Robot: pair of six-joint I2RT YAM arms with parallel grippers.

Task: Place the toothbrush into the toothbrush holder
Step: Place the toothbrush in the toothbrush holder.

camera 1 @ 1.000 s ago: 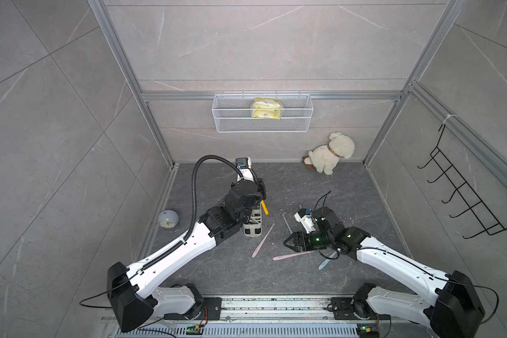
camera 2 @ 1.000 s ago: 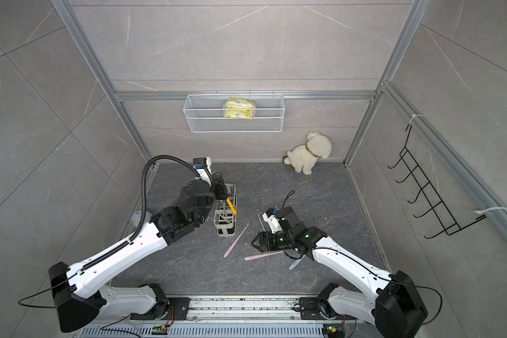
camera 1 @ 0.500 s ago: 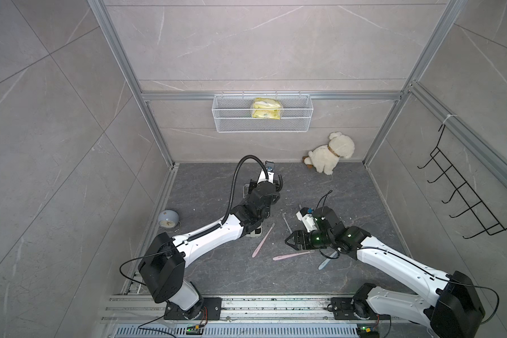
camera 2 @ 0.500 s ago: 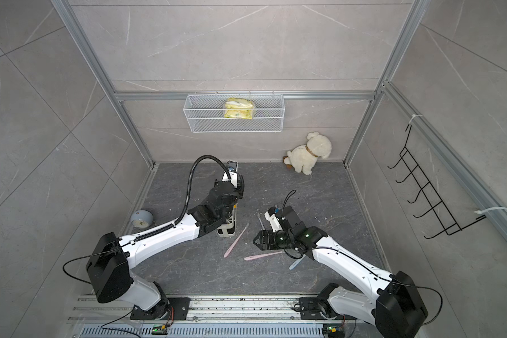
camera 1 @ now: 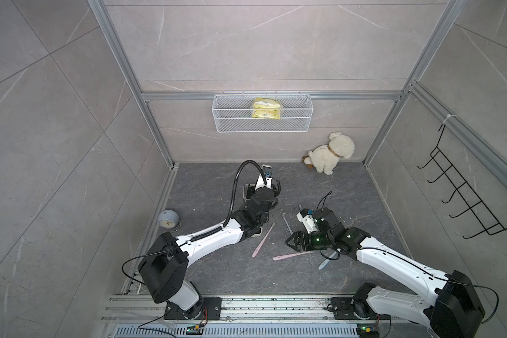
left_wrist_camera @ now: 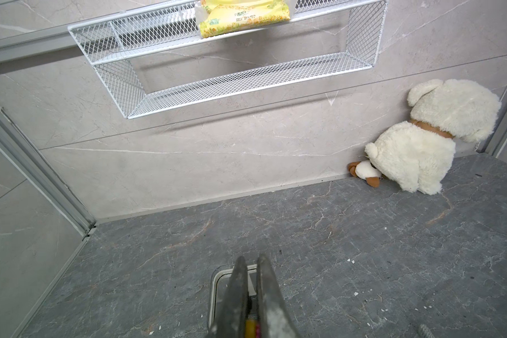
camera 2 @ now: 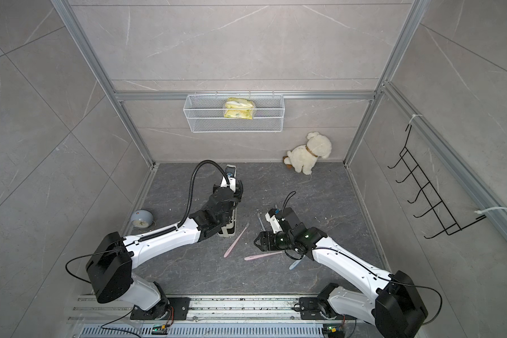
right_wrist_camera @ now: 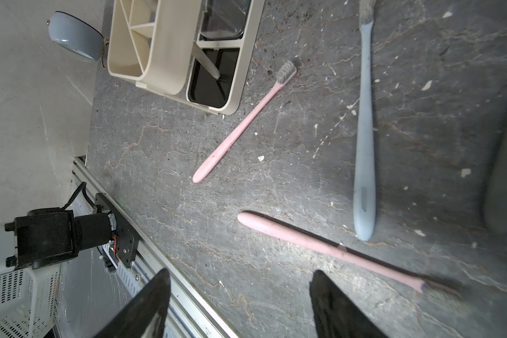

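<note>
A white wire basket [camera 1: 231,118] hung on the back wall, and a yellow packet [camera 1: 266,109] lay inside it. A cream plush dog [camera 1: 330,153] sat on the grey floor [camera 1: 349,190] in a far corner, against the wall. A grey-blue alarm clock [camera 1: 168,219] lay beside the opposite side wall, well apart from it.

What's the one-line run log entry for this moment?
left jaws: shut, over holder | right jaws: open, empty, near pink toothbrush | step: pink toothbrush not yet grasped

Left claw [left_wrist_camera: 251,259] pinched, right claw [right_wrist_camera: 240,273] agape
</note>
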